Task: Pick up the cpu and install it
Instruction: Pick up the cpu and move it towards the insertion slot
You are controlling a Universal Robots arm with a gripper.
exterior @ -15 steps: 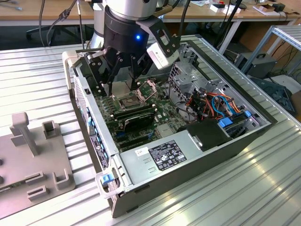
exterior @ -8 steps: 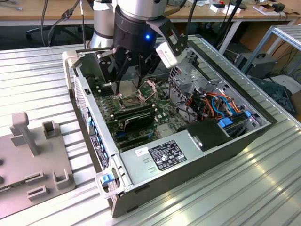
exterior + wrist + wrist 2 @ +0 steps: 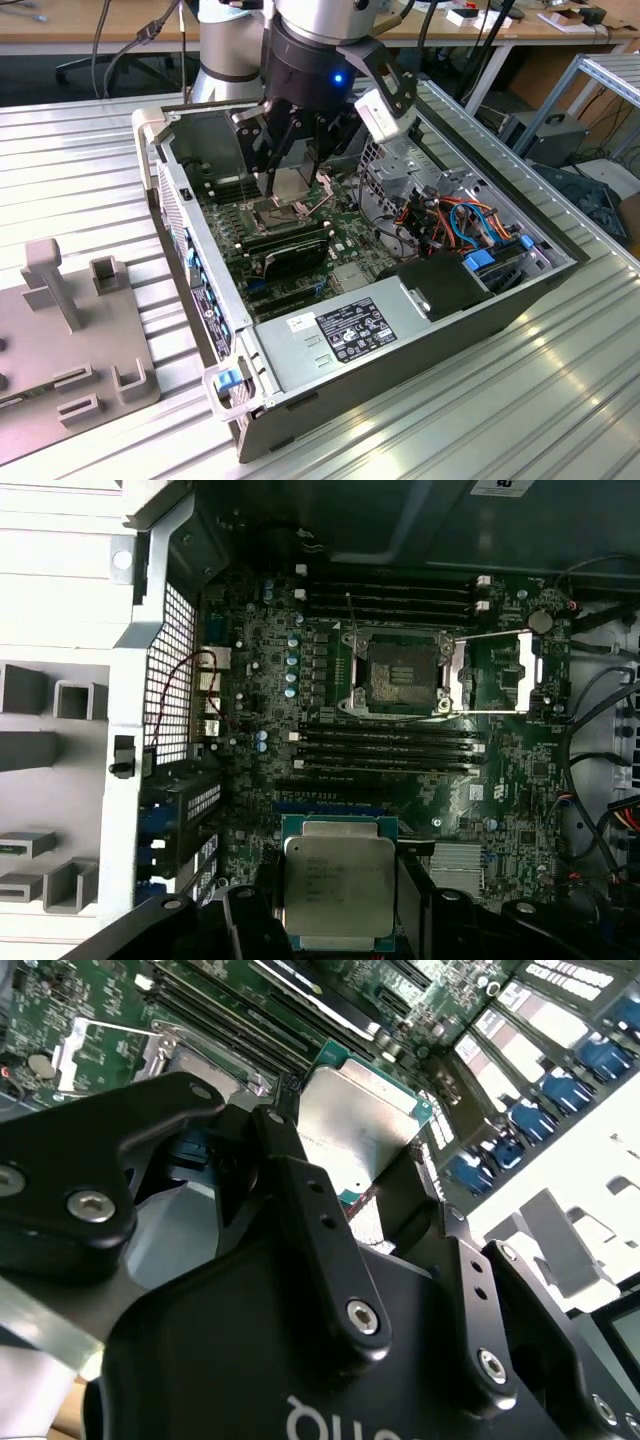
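Ribbed metal counter [image 3: 480, 420] runs across the lower part of the exterior view and carries an open computer case [image 3: 400, 375] at the centre. Inside it lies the green motherboard [image 3: 250, 730], with its socket [image 3: 398, 672] open. Over the board the end effector [image 3: 292, 178] is clamped on the cpu [image 3: 338, 885] by two opposite edges; the cpu is held in air near the socket, not yet seated in it.

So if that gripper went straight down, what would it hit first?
Probably the open metal-framed socket on the green motherboard, met by the square silver cpu the gripper holds; depth unclear.
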